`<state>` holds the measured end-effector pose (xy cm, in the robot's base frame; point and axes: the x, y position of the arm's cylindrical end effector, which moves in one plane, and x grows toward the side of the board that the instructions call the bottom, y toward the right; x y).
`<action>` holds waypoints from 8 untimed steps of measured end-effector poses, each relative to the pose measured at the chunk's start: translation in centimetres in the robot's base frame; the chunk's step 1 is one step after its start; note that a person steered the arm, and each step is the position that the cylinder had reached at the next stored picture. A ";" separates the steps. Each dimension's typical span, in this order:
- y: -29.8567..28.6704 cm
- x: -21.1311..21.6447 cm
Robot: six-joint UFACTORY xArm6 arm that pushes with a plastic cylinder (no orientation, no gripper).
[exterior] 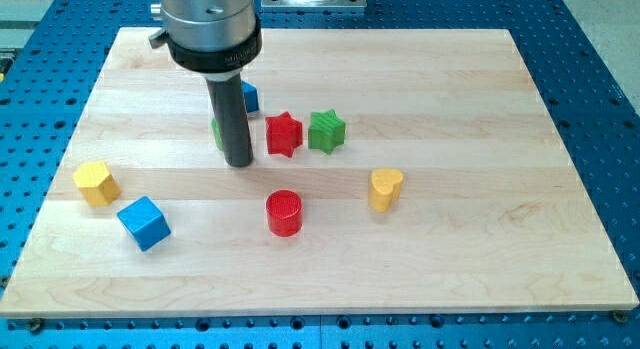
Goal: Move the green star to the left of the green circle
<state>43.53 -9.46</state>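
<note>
The green star [326,130] lies on the wooden board [480,169], right of the red star [284,134] but not touching it. The green circle [216,133] is mostly hidden behind my rod; only a green sliver shows at the rod's left edge. My tip [238,162] rests on the board just left of the red star, in front of the green circle. The green star is about 90 pixels to the right of my tip.
A blue block [250,97] peeks out behind the rod. A red cylinder [284,212] and a yellow heart [385,189] lie lower down. A yellow block [96,182] and a blue cube [144,223] sit at the view's lower left.
</note>
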 end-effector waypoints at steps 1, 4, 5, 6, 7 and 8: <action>-3.5 -0.5; -5.4 -5.7; -1.0 -6.4; 0.5 -6.9; -6.4 -9.5; -5.8 -11.3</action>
<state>32.19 -15.26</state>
